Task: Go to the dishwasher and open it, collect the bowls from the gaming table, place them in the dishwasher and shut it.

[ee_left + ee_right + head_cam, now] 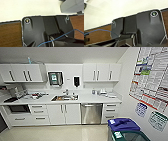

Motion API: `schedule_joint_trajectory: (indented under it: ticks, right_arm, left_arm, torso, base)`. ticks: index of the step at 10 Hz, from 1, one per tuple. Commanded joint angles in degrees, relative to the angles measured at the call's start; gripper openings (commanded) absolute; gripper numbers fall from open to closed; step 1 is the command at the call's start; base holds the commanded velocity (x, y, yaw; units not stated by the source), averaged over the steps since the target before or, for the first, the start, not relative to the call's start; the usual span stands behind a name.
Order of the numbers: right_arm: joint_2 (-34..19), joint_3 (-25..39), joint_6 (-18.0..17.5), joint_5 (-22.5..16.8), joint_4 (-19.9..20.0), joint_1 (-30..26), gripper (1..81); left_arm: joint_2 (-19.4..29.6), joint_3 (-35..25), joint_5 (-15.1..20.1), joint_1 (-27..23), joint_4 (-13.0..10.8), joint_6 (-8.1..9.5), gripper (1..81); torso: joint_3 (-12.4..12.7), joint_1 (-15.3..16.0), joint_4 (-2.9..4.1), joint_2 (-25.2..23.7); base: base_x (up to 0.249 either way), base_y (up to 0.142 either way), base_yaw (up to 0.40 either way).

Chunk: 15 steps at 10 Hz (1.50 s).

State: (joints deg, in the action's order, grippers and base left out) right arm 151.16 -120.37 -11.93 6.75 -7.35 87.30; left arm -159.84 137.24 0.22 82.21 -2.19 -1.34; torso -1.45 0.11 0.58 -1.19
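The dishwasher (91,113) stands shut under the white counter, its brushed steel front and bar handle facing me, right of the middle in the head view. It sits between a pair of white cabinet doors and a drawer stack. The gaming table and the bowls are out of view. In both wrist views the robot's dark plate lies over a pale floor and a brown wood-look surface.
A sink (64,98) is set in the counter (82,100) left of the dishwasher, with clutter further left. Wall cabinets (102,72) hang above. A blue-lidded bin (123,124) and a green bin stand at the right near a poster-covered wall (150,77). Pale floor (57,133) lies ahead.
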Motion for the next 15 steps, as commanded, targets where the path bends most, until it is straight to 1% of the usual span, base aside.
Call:
schedule_joint_trajectory:
  ticks: [1,15]
  right_arm:
    - [-1.1,1.38,0.16,-2.53,-0.91,-2.96,81.1]
    - [-1.1,1.46,0.16,-2.62,-0.91,-3.13,81.1]
  left_arm:
    - [0.92,-0.48,2.94,-3.33,-0.53,-0.07,81.1]
    - [1.01,-0.49,2.86,-3.33,-0.53,-0.07,81.1]
  torso:
    - [0.0,0.0,0.0,0.0]
    - [0.0,-0.09,0.0,0.0]
  base:
    - [0.109,0.0,0.0]
    - [0.109,0.0,0.0]
